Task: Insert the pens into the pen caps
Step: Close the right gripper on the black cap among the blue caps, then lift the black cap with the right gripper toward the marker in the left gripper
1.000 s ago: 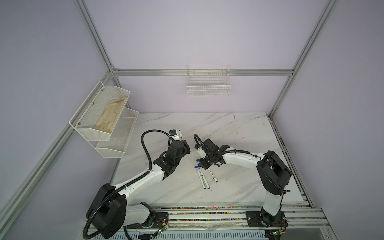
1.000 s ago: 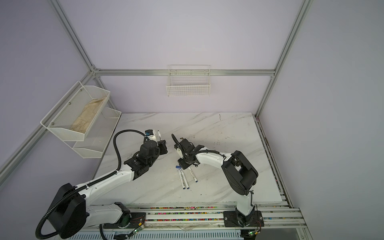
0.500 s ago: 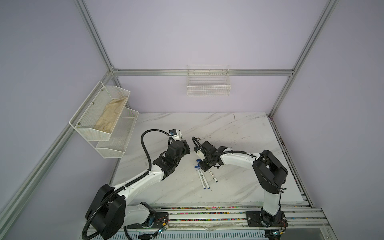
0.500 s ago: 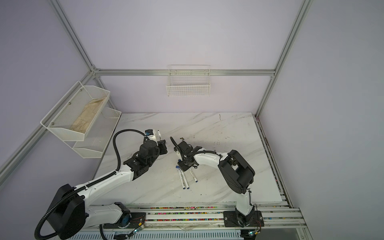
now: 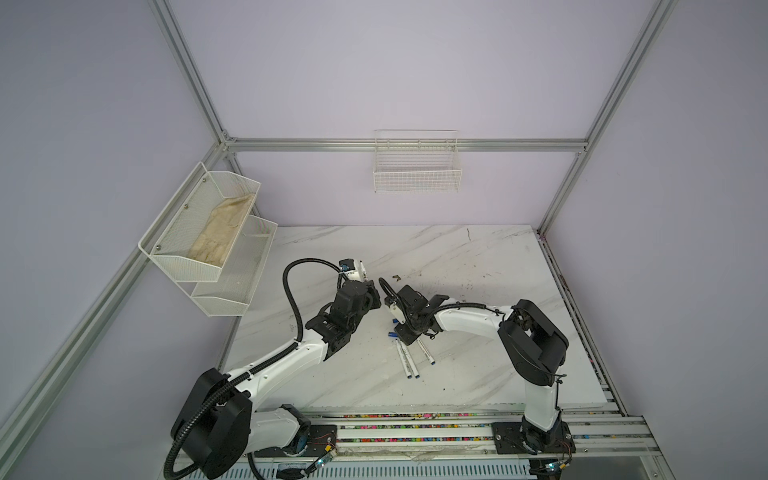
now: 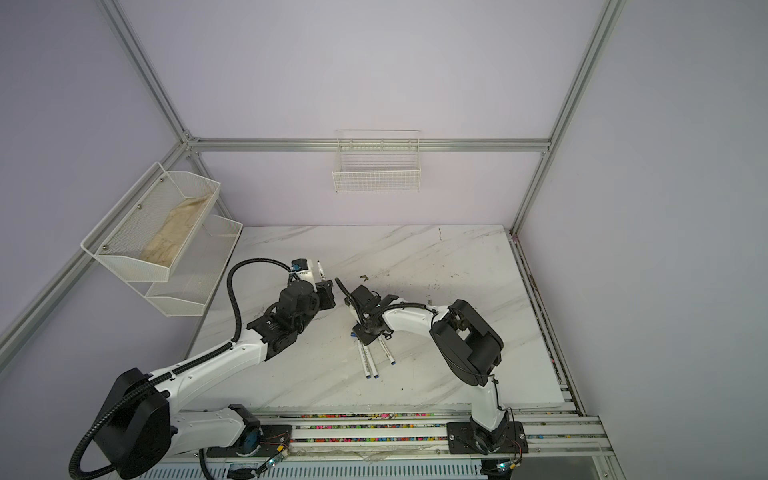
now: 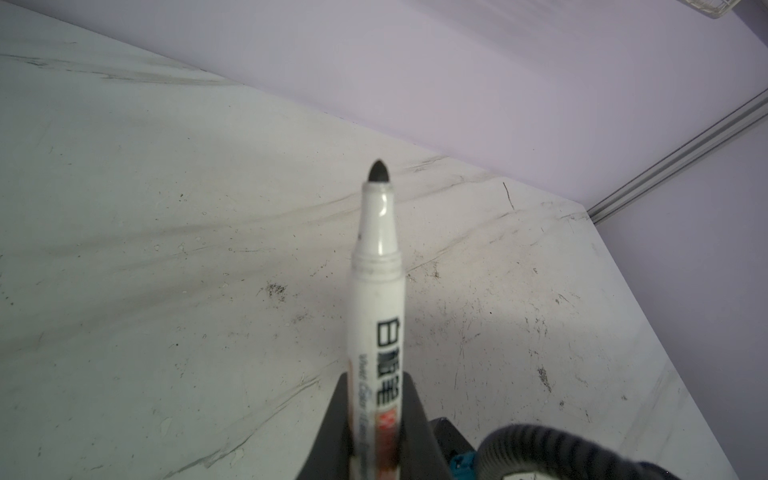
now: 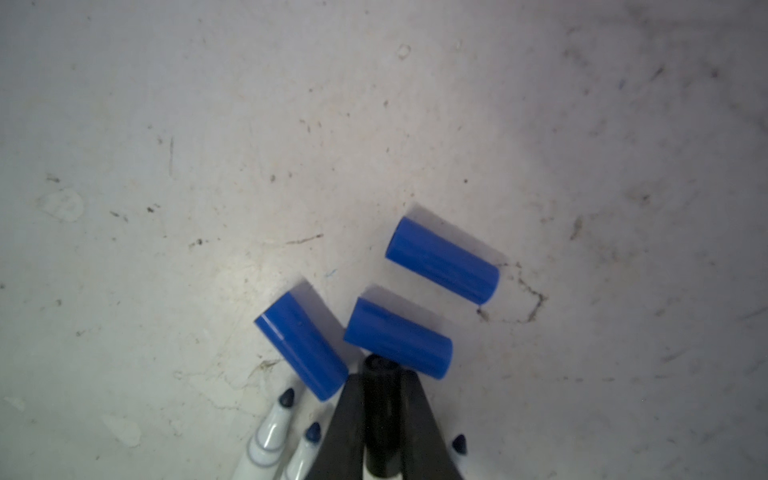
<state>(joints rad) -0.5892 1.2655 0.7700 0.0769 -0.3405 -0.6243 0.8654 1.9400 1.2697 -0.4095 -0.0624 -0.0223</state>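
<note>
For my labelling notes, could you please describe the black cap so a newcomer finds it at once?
On the marble table, look near the middle, where three blue caps lie by the pens. The black cap sits pinched in the right gripper beside them: the only black one, the only one held.

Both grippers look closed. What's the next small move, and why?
Probably lift the right gripper straight up. It is shut on the black cap, low beside the blue caps, while the left gripper holds the black-tipped pen with its tip bare, ready for capping.
</note>
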